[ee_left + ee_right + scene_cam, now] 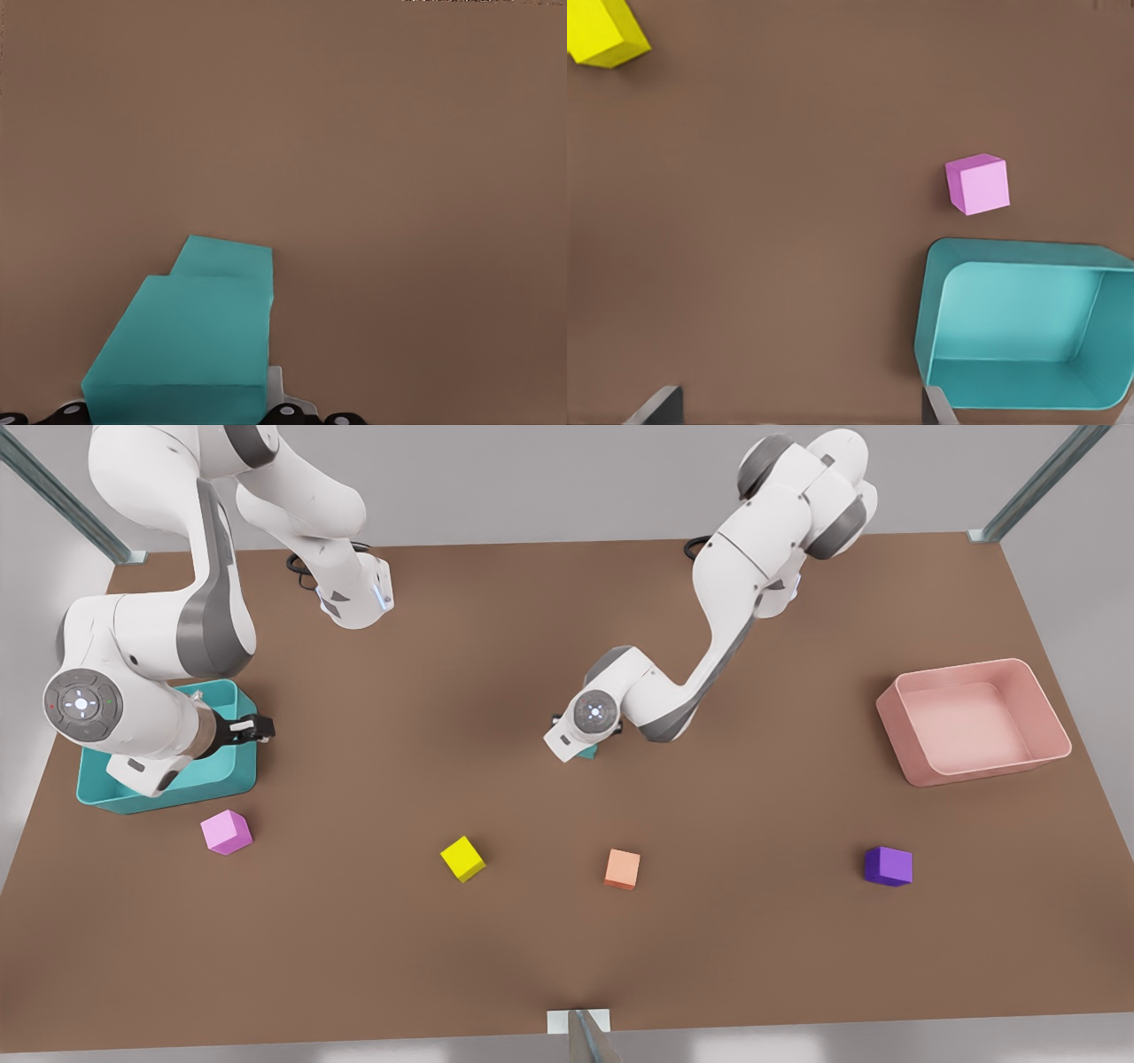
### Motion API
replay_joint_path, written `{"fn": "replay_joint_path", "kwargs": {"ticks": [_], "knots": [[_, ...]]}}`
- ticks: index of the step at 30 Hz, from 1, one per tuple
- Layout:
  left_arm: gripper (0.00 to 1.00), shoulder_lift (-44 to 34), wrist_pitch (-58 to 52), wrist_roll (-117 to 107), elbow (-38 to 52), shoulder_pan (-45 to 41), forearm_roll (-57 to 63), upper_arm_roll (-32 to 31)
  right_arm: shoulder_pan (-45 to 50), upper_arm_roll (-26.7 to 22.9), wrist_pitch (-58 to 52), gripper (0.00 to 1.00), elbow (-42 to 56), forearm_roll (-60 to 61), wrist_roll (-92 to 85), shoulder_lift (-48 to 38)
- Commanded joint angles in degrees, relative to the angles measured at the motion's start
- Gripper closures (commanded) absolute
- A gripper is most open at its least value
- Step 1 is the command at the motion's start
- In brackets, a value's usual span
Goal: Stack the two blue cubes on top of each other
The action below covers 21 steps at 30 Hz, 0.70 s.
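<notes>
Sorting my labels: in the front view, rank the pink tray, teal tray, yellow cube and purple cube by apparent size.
1. Pink tray
2. Teal tray, partly hidden by an arm
3. Yellow cube and purple cube: look alike

A brown table (496,646) spans the scene; pale grey walls (549,478) rise behind it, with metal posts (1036,483) at its far corners.

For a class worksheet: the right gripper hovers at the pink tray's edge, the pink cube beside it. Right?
No: that tray is teal. The front view shows the right gripper at the edge of the teal tray, the pink cube beside it. The left gripper is by the teal cubes.
</notes>
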Motion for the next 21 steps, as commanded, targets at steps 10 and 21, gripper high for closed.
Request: {"fn": "replay_joint_path", "kwargs": {"ticks": [10,21], "knots": [[0.0,0.5,0.31,-19.5,-0.15,-0.83,0.03,-0.01,0.34,0.12,-0.19,0.0,-0.33,-0.07,-4.2,0.02],[0.0,-8.37,-10.76,-20.46,0.11,-0.04,-1.9,-0.36,0.95,0.12,-0.19,0.0,-0.5,-0.16,-3.76,0.02]]}}
